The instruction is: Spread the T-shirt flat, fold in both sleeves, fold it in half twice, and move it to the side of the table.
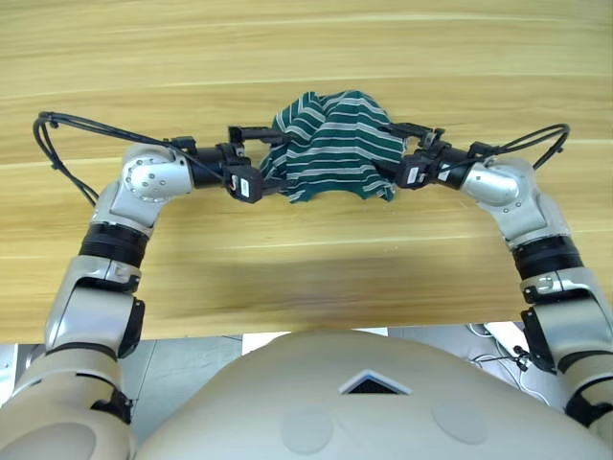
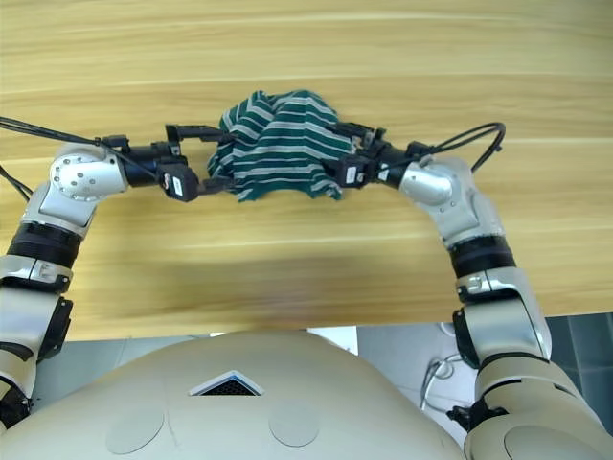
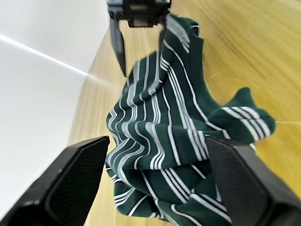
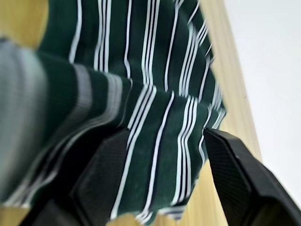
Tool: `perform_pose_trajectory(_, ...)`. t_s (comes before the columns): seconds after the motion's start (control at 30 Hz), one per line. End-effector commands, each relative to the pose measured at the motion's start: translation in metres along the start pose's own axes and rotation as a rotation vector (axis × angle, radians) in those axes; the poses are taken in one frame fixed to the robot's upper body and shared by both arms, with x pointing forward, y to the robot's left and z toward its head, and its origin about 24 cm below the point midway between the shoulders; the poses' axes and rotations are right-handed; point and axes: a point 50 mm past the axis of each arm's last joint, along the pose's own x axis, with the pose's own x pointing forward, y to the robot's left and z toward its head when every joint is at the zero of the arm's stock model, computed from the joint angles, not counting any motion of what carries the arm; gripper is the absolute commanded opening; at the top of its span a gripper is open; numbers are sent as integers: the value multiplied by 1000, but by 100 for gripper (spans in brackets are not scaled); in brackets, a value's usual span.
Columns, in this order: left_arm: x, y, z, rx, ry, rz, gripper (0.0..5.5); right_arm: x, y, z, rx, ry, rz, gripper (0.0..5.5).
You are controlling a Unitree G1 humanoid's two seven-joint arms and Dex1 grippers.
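Now: one T-shirt (image 1: 330, 144) bunched between two open grippers

We count one garment, one table and two grippers, each with two fingers. The T-shirt is dark green with thin white stripes. It sits in a single crumpled mound just above the centre of the eye views, on the light wooden table (image 1: 306, 48) that spans the upper part of the frame. It is heaped in folds rather than lying flat, and we cannot tell sleeves from body.

The left gripper (image 1: 276, 161) comes in from the left of the frame and meets the mound's left edge. Its two fingers stand wide apart, one higher in the frame and one lower, with the cloth's edge between them. In the left wrist view these fingers (image 3: 70, 183) show as two black pads with a thick wad of striped cloth in the gap. We cannot tell whether that wad is pinched.

The right gripper (image 1: 393, 153) comes in from the right of the frame to the mound's right edge. Its two fingers (image 4: 240, 174) are likewise spread. In the right wrist view the cloth drapes over one and a corner reaches the other.

Both grippers face each other across the shirt, near but apart.
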Motion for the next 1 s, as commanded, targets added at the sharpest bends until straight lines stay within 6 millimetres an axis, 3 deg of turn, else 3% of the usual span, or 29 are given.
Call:
perform_pose_trajectory(0.03,-11,17,0,23,0,59,377,1,3,-10,-32,68,44,292)
perform_pose_trajectory(0.2,-11,20,-10,30,68,68,377,0,7,0,-27,-5,50,292)
perform_pose_trajectory(0.37,3,5,-29,80,203,-43,377,-4,5,12,-32,-61,43,292)
perform_pose_trajectory(0.6,19,-30,-32,94,194,-221,377,-11,4,18,-35,-75,37,292)
perform_pose_trajectory(0.67,13,-35,-36,107,225,-267,377,-16,2,9,-40,-17,37,292)
perform_pose_trajectory(0.77,-7,-23,-46,130,314,-242,377,-23,6,-11,-46,104,63,292)
perform_pose_trajectory(0.87,-29,-9,-55,153,404,-188,377,-27,21,-27,-48,199,140,292)
perform_pose_trajectory(1.0,-46,-4,-62,171,481,-171,377,-34,38,-39,-51,256,231,292)
